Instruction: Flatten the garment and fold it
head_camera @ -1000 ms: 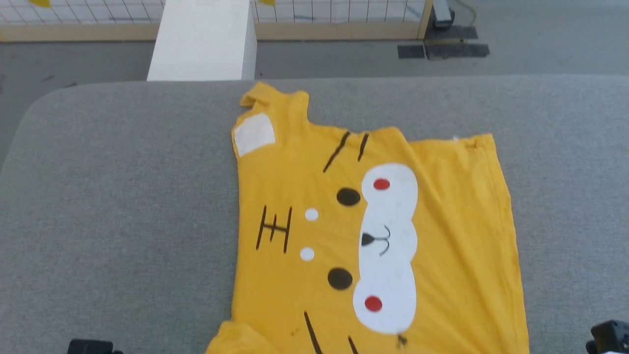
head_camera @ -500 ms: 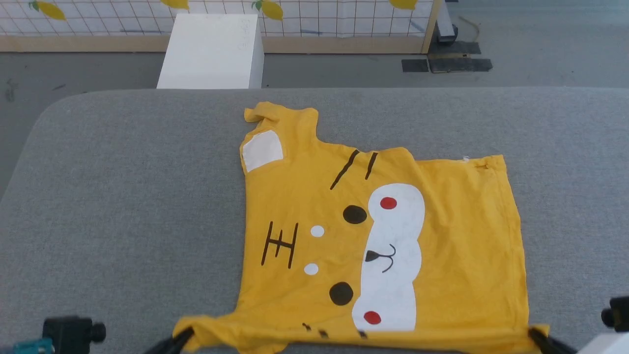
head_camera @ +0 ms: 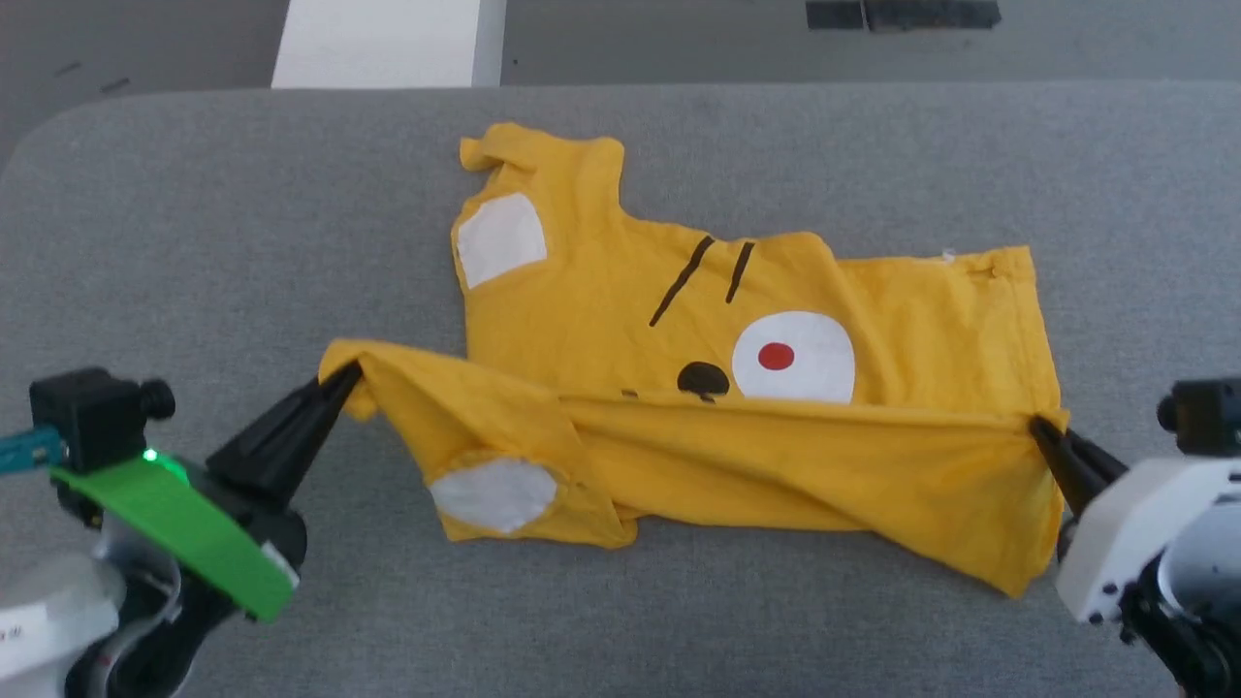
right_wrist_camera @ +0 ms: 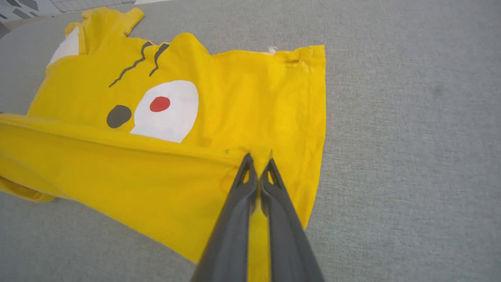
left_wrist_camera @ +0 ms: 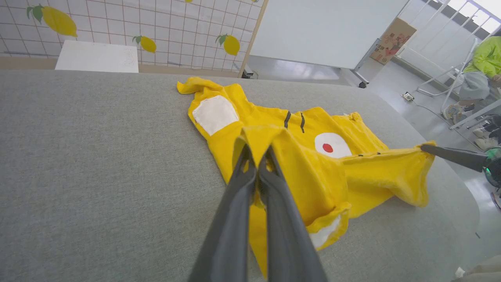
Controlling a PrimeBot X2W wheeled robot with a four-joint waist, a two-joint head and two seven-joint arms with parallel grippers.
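Grey tbl [head_camera: 194, 242] w/ yellow tee [head_camera: 582, 301]

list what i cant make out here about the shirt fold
- Head view: the rest of the face print on the garment, covered by its folded-over near edge.
- Left wrist view: how much cloth the left gripper pinches, hidden between its shut jaws.
- Head view: the white block, cut off by the top edge.

Setting: indoor robotics lab or test hall. Evidence: grey fabric-covered worktable [head_camera: 194, 242]; lemon-printed grid partition [left_wrist_camera: 156, 23]; white panel wall [left_wrist_camera: 325, 27]; cardboard box [left_wrist_camera: 393, 41]; power strip [left_wrist_camera: 408, 96] on polished floor [left_wrist_camera: 297, 70]; seated person [left_wrist_camera: 483, 66].
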